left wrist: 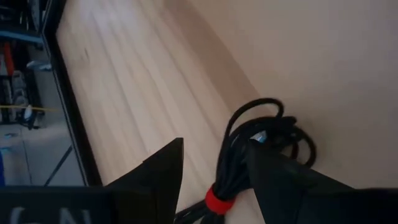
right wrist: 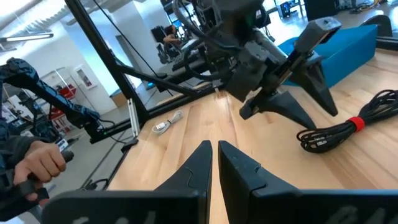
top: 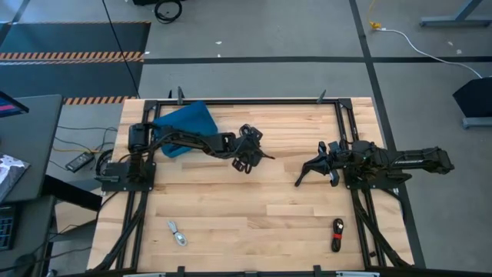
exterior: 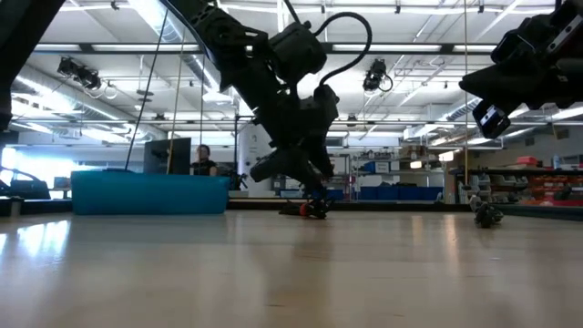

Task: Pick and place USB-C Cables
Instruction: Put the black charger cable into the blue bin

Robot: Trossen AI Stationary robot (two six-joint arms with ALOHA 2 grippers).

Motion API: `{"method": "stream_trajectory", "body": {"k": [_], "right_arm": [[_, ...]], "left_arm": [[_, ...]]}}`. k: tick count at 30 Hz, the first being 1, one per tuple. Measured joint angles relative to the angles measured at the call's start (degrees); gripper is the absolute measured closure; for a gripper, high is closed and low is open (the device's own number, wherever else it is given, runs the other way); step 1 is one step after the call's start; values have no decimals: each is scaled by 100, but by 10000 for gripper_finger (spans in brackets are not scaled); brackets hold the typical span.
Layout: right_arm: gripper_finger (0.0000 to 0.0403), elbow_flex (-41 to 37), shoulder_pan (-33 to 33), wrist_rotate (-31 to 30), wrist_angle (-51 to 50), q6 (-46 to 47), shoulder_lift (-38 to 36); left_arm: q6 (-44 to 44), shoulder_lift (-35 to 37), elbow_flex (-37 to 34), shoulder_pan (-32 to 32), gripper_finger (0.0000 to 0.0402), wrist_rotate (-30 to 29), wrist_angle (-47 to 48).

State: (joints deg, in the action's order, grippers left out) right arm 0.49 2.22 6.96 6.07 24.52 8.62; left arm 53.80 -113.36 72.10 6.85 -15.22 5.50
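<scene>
Two dark, angular jointed arms, apparently matte black, carrying looped black cabling.

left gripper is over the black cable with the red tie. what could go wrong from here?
1. The left gripper stands open above the black cable with the red tie, off the tie; closing may catch only a few loops, letting the coil sag or slip.
2. One finger hangs over the coil and could push it aside.
3. The blue bin lies behind.

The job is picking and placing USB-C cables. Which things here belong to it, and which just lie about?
Job: black cable with red tie, grey cable, black-and-red cable, open left hand.
Lying about: white floor cord, black floor gadget.
</scene>
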Motion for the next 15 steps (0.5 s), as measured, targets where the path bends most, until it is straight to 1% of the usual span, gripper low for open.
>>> {"method": "stream_trajectory", "body": {"k": [5,15], "right_arm": [[369,0,0,7,0,61,0],[369,0,0,20,-2,98,0]], "left_arm": [[0,-103,-12,9,221,89,135],[-1,-439,0,28,221,94,-344]]}}
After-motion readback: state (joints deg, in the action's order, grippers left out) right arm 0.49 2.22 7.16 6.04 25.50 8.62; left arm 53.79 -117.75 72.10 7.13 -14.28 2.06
